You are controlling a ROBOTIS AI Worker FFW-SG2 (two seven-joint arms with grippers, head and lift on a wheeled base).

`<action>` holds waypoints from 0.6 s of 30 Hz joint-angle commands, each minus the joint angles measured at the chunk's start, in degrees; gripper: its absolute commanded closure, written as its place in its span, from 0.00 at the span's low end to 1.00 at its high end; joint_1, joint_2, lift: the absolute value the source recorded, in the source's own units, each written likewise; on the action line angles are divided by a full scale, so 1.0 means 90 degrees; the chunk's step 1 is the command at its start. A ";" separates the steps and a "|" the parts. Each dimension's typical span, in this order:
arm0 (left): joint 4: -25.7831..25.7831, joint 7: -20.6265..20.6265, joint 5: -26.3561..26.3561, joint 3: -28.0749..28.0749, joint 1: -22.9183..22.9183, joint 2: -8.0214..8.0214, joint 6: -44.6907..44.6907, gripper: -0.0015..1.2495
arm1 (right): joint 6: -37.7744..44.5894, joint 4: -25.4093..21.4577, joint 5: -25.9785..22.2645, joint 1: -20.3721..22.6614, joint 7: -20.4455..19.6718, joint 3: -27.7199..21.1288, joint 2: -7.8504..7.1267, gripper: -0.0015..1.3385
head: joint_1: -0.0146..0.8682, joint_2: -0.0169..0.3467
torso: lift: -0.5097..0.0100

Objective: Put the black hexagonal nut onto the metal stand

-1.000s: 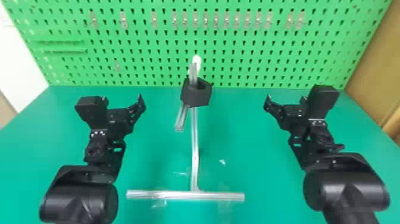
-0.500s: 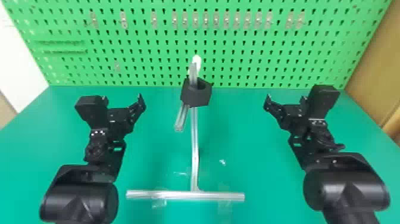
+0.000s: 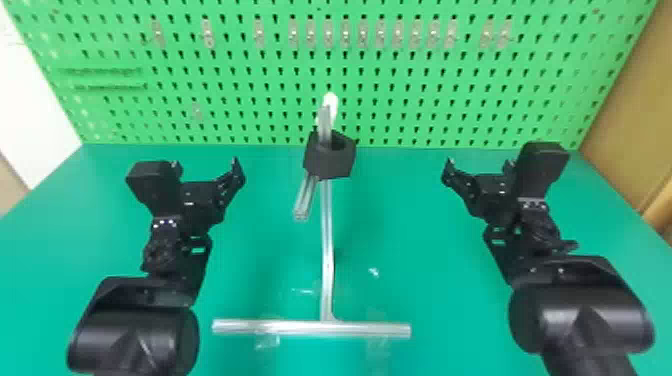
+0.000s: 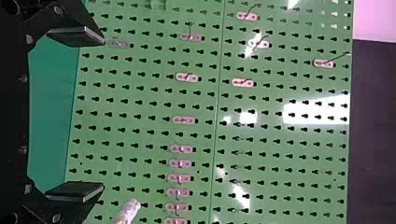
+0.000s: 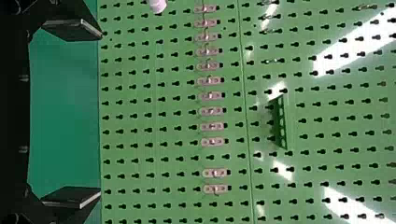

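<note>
Possible to pass above the table (image 3: 260, 270) on either side of the metal stand (image 3: 327, 240); blocked at its upper part by black hexagonal nut (image 3: 327, 162), and behind by pegboard (image 3: 425, 95).

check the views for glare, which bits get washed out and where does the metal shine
Left wrist view: white glare patches wash out parts of the green pegboard; right wrist view: slanted glare streaks hide some of its holes; head view: bright highlights run along the foot of the metal stand, while the black hexagonal nut looks dark.
</note>
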 commanded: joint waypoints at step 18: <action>0.0000 0.0000 -0.0010 -0.0010 0.0003 0.0000 0.0009 0.15 | 0.0010 -0.0039 0.0028 0.0004 0.0000 -0.0009 0.0000 0.10 | 0.80 0.27 | 0.98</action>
